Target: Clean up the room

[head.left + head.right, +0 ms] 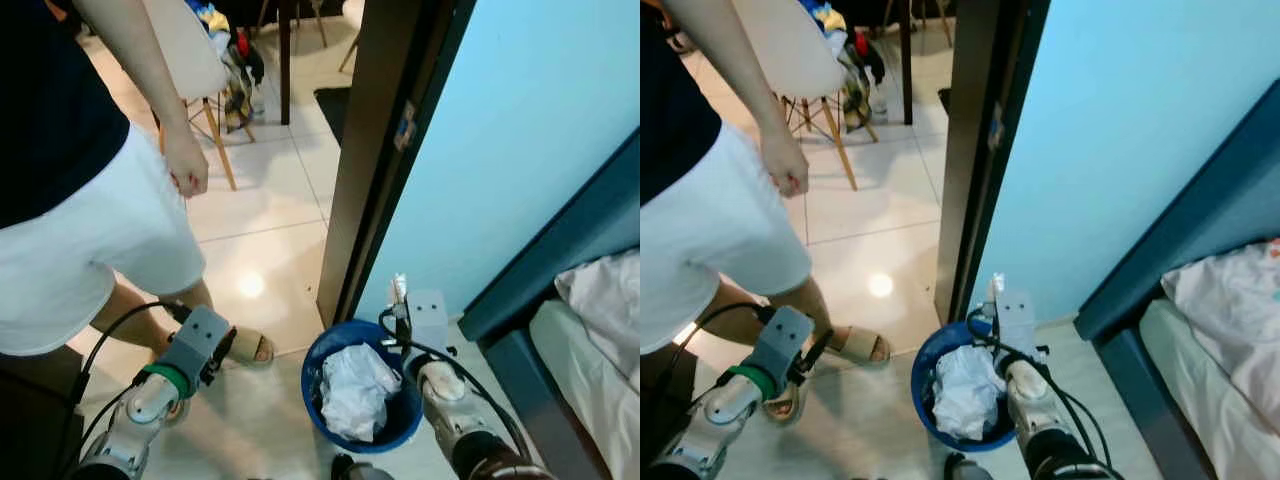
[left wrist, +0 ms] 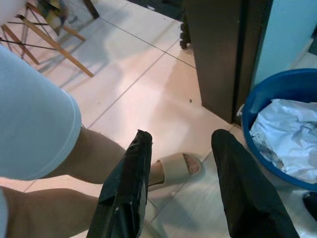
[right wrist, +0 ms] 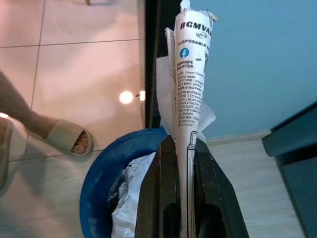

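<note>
A blue bin [image 1: 327,352] stands on the floor by the door frame, lined with a crumpled white bag [image 1: 355,390]. My right gripper [image 3: 179,148] is shut on a flat white printed packet [image 3: 190,74] that sticks up from between its fingers, held just above the bin's far rim [image 3: 106,163]. The same packet [image 1: 399,290] pokes up above the right wrist in the left eye view. My left gripper [image 2: 181,148] is open and holds nothing, low over the floor left of the bin [image 2: 277,89], pointing at a person's sandalled foot [image 2: 181,167].
A person in white shorts [image 1: 90,250] stands close on the left, one sandal [image 1: 250,347] near the bin. A dark door frame [image 1: 375,150] and a light blue wall [image 1: 520,130] rise behind. A bed [image 1: 600,330] lies right. A chair with clothes [image 1: 215,60] stands farther back.
</note>
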You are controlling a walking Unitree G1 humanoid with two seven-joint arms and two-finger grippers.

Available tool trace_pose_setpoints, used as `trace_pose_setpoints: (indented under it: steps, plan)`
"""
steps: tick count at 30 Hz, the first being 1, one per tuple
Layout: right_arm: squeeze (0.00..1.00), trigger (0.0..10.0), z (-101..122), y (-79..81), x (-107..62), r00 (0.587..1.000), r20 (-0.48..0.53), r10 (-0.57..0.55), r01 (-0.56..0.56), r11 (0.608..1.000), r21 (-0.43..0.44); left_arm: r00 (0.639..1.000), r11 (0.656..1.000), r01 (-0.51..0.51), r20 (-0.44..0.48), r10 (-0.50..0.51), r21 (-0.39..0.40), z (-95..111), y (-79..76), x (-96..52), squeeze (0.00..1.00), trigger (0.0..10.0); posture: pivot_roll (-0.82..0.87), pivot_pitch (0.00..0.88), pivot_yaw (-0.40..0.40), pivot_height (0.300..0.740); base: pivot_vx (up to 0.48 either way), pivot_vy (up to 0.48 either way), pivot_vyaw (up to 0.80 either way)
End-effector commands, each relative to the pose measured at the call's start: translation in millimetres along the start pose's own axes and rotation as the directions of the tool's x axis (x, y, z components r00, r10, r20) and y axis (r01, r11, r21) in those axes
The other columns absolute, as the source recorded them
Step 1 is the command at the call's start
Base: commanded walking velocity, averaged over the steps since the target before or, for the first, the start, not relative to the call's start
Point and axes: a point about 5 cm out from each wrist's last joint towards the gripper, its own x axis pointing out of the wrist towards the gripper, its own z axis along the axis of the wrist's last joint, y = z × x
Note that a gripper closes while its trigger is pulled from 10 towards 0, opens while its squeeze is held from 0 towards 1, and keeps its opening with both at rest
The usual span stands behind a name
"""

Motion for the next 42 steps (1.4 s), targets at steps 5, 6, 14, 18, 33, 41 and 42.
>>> trace_pose_setpoints:
  steps: [5, 6, 14, 18, 33, 41, 42]
  plan:
    - [0.0, 10.0, -18.7, 6.6, -6.9, 0.996, -0.078, 0.045, -0.046, 0.999, -0.008, 0.969, 0.969, 0.238, 0.052, -0.241, 0.059, 17.4, -12.3, -7.6, 0.0, 10.0, 0.07, 0.13, 0.079, 0.74, 0.0, 0.0, 0.0]
    - [0.0, 10.0, -19.0, 7.3, -6.7, 0.995, -0.083, 0.05, -0.051, 0.999, -0.015, 0.952, 0.954, 0.297, 0.069, -0.3, 0.043, 24.3, -13.9, -10.9, 0.0, 10.0, 0.08, 0.141, 0.083, 0.74, 0.0, 0.0, 0.0]
    - [0.0, 10.0, -17.6, 6.4, -4.2, 0.993, -0.107, 0.049, -0.053, 0.998, -0.038, 0.934, 0.938, 0.342, 0.128, -0.334, -0.048, 41.3, -12.1, -17.5, 0.0, 10.0, 0.1, 0.153, 0.088, 0.74, 0.0, 0.0, 0.0]
    - [1.0, 10.0, -17.4, 5.3, -3.6, 0.993, -0.115, 0.041, -0.047, 0.998, -0.046, 0.938, 0.941, 0.331, 0.133, -0.321, -0.068, 43.7, -9.0, -20.6, 0.0, 10.0, 0.11, 0.158, 0.09, 0.74, 0.0, 0.0, 0.0]
    - [0.0, 10.0, -6.4, 2.8, -0.4, 0.999, -0.044, 0.033, -0.034, 0.999, -0.04, 0.936, 0.933, 0.345, 0.107, -0.335, -0.098, 46.1, -13.4, -25.2, 0.0, 10.0, 0.09, 0.148, 0.087, 0.74, 0.0, 0.0, 0.0]
    - [0.0, 10.0, -12.8, -1.6, -6.3, 0.999, -0.025, 0.036, -0.037, 0.998, -0.049, 0.977, 0.971, 0.212, 0.016, -0.212, -0.113, 29.5, -9.9, -14.0, 0.0, 10.0, 0.06, 0.11, 0.053, 0.74, 0.0, 0.0, 0.0]
    - [0.0, 10.0, -15.7, -1.8, -8.2, 0.999, -0.029, 0.037, -0.039, 0.998, -0.045, 0.986, 0.98, 0.163, -0.005, -0.165, -0.114, 24.8, -7.5, -11.4, 0.0, 10.0, 0.06, 0.11, 0.053, 0.74, 0.0, 0.0, 0.0]
